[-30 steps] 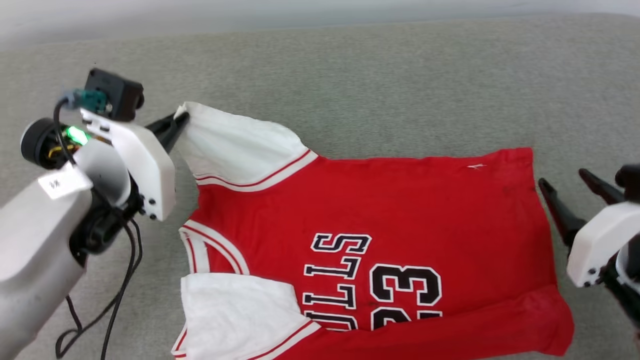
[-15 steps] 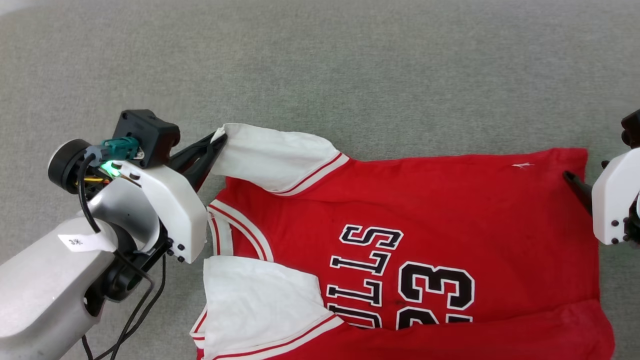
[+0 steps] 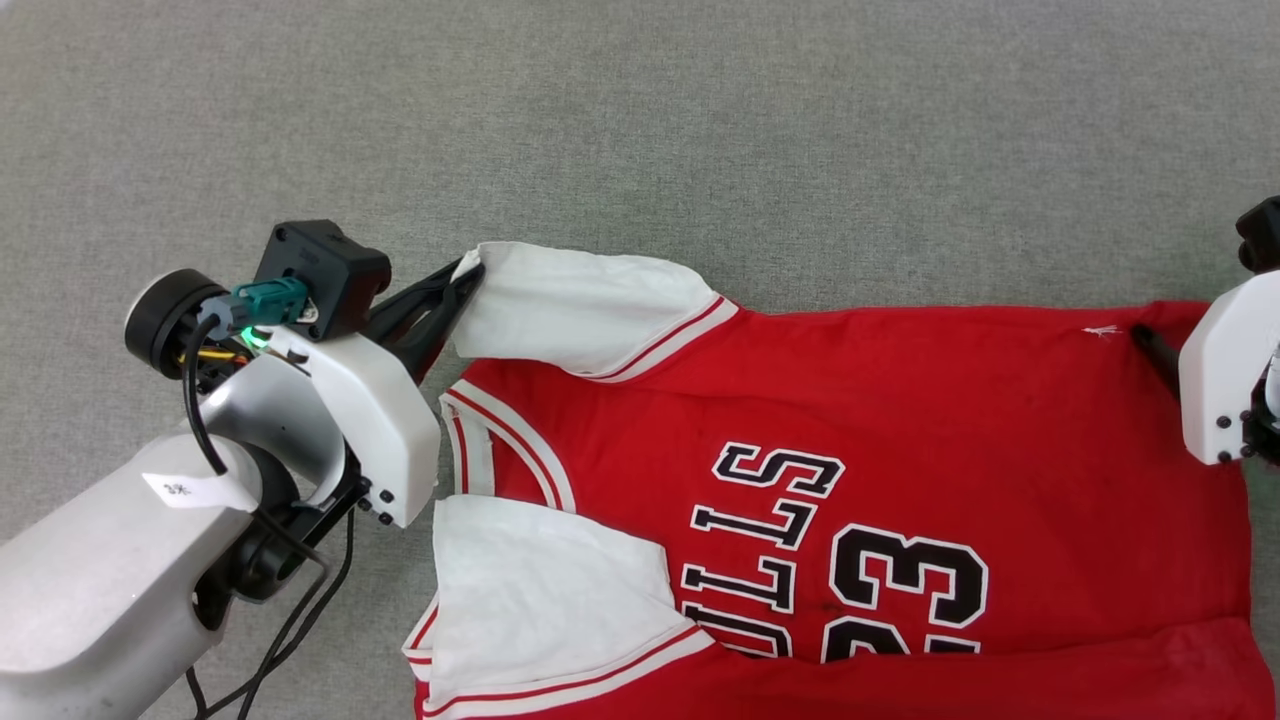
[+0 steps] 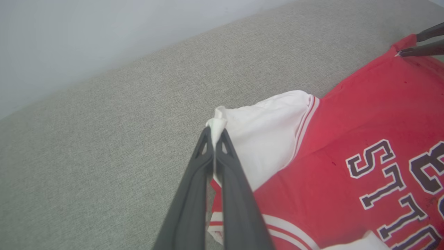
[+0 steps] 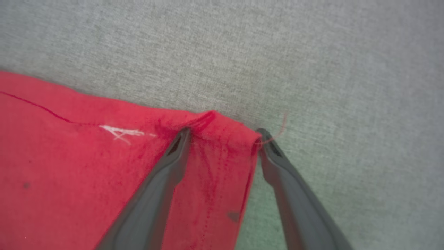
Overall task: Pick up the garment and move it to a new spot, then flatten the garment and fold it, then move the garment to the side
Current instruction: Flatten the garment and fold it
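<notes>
— Across the middle and lower right of the head view lies the garment (image 3: 900,420), spread face up on the grey woven surface (image 3: 700,120). Its black lettering (image 3: 830,540) shows, with the collar toward the frame's left and the hem toward its right.
— And the hands?
— The left gripper (image 3: 468,274) is clamped tight on the cuff tip of the upper white sleeve (image 3: 590,305). Its wrist view shows a white nub of cloth pinched between the closed fingers. The right gripper (image 5: 223,133) stands spread wide, straddling the hem corner (image 5: 222,121) at the frame's upper right. One finger lies over the red cloth, the other just off its edge on the grey. It holds nothing.
— How will it handle?
— Light and limp, I'd judge. It looks like thin jersey with no stiffness, so it will sag and drag between two holds and may stretch where pinched. Best to take it by the cuff, shoulder or hem corner, where doubled stitching gives the fingers something to bite.
— Slippery?
— Hardly; the woven surface probably clings a little.
— Any containers?
— None to fill; the shirt rests straight on the surface.
</notes>
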Controlling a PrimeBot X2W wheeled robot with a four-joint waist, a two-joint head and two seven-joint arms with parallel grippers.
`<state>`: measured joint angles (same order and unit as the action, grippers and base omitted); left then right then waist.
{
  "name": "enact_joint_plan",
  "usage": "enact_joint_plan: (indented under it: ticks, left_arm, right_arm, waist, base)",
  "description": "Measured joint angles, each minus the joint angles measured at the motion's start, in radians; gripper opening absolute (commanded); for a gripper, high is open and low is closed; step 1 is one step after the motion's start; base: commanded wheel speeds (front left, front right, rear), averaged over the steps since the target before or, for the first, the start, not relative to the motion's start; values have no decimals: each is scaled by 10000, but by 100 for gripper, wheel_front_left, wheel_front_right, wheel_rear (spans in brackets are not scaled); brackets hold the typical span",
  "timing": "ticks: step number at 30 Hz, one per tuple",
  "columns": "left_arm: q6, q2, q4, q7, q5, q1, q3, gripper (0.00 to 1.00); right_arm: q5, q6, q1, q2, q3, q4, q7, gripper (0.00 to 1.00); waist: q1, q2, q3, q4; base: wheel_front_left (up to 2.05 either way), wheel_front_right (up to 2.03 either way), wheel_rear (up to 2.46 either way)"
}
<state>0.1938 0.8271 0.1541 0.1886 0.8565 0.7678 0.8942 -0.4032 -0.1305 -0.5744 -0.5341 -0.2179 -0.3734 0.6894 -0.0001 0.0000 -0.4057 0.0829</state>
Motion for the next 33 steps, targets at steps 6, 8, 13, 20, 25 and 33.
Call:
enact_joint_plan:
  ticks: [6,8,13,20,25,33]
  left_arm:
    - [-2,-140,-349,-199,17,-12,19,0]
    - [2,-173,-499,-305,58,-60,2,0]
    - [44,-188,-757,-543,198,-333,-6,0]
    - [272,-117,-851,-828,405,-1014,21,0]
    - [518,-100,-696,-984,560,-1569,92,0]
    - [922,-98,-355,-1231,727,-2481,288,0]
  right_arm:
    - [-224,-10,-136,111,-161,-635,-826,0]
    - [-439,-10,-138,205,-82,-849,-1131,0]
    - [-740,-10,-47,341,33,-1172,-1720,0]
    - [-1450,-8,585,456,527,-1266,-2313,0]
    - [-1662,-10,1311,627,857,-1039,-2556,0]
    - [-1854,-8,2607,750,1498,-401,-2736,0]
  waist:
    - [1,0,137,0]
    - [1,0,255,-24]
    - [1,0,667,-126]
    - [0,0,1536,-350]
    - [0,1,2045,-482]
    - [0,0,2673,-510]
  base:
    - [0,0,0]
    - [0,0,0]
    - [0,0,0]
    - [0,0,0]
    - [0,0,0]
    - [0,0,0]
